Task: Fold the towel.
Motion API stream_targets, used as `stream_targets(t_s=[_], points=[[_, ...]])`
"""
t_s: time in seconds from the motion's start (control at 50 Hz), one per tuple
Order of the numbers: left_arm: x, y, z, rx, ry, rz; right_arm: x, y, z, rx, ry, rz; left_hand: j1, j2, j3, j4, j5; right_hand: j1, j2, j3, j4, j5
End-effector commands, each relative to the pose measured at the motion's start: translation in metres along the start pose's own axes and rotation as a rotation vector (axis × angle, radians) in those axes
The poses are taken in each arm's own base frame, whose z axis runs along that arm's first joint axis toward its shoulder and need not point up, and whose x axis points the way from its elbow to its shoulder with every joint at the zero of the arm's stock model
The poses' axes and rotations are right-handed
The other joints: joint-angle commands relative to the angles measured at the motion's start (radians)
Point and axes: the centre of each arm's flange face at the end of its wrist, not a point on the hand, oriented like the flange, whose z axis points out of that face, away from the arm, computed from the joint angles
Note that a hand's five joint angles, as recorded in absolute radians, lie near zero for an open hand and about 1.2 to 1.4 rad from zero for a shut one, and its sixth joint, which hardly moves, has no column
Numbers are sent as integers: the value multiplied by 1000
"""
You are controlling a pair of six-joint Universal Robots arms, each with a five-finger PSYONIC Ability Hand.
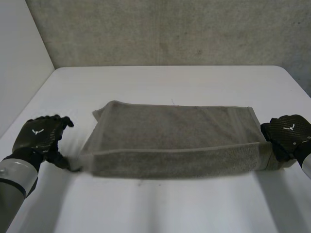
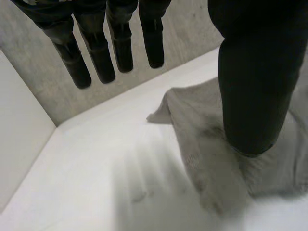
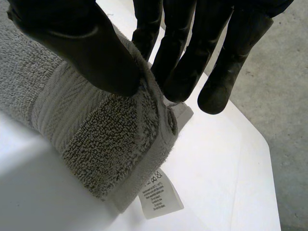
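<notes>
A white desk [image 1: 170, 82] carries one grey towel [image 1: 170, 131], lying across its middle, near edge folded over.

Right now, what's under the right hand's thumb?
The towel: the right hand pinches its end between thumb and fingers. A white care label sticks out below that end. What lies inside the fold is covered.

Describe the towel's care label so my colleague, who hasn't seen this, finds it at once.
On the white table lies a grey towel; follow it to the end pinched by the right hand. From that corner's hem a small label sticks out: flat, white and printed, unlike the grey terry around it.
</notes>
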Motion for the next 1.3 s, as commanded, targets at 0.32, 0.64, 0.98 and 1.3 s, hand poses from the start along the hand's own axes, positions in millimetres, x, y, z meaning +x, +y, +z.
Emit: stream_targets(t_s=[0.32, 0.64, 0.98, 1.3], points=[[20, 0, 19, -15, 83, -46, -6, 6, 1, -5, -10, 0, -35, -28, -30, -27, -25, 57, 71, 63, 55, 52], [35, 14, -14, -203, 151, -111, -6, 8, 3, -13, -13, -5, -32, -25, -27, -24, -22, 57, 71, 63, 55, 52], [38, 35, -55, -264, 160, -99, -7, 11, 4, -23, -20, -2, -32, -25, -27, -24, -22, 57, 71, 63, 55, 52], [17, 51, -25, -160, 55, 8, -8, 11, 4, -24, -20, -2, 76, 83, 82, 84, 87, 57, 71, 63, 55, 52]])
